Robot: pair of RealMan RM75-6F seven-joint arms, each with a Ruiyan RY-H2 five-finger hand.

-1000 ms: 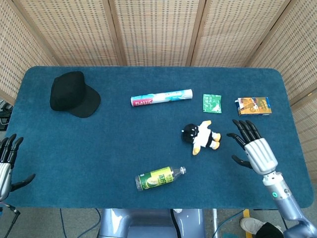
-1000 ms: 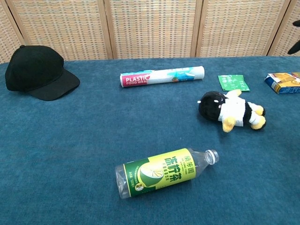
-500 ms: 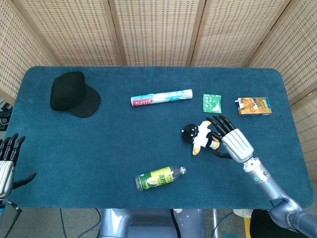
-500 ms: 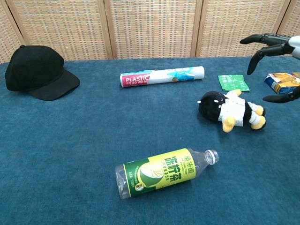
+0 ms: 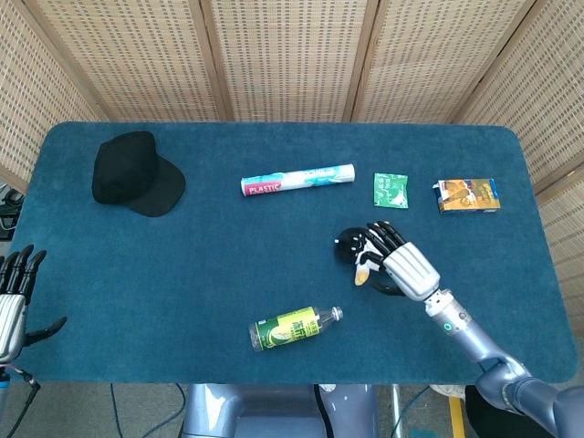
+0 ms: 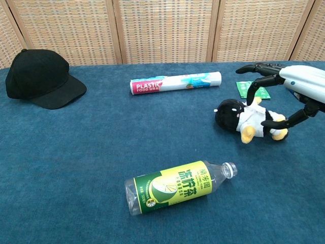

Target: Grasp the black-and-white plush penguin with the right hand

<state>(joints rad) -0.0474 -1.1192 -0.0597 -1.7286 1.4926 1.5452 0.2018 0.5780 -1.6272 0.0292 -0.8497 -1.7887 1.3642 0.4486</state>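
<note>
Penguin [image 6: 247,119] lying on its side, just right of and beyond the bottle [image 6: 177,188]. Right hand [image 6: 297,89] spread above it, grasping nothing. Best lowered over the white belly before curling fingers evenly, thumb under, avoiding the slippery feet.

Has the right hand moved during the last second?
Yes. The right hand moved left, away from the orange box, and is now over the plush penguin, fingers apart.

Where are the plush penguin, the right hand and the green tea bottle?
plush penguin [image 6: 229,115], chest view, black head.
right hand [image 6: 303,80], chest view, silver back of hand.
green tea bottle [image 6: 175,188], chest view, yellow-green label.
</note>
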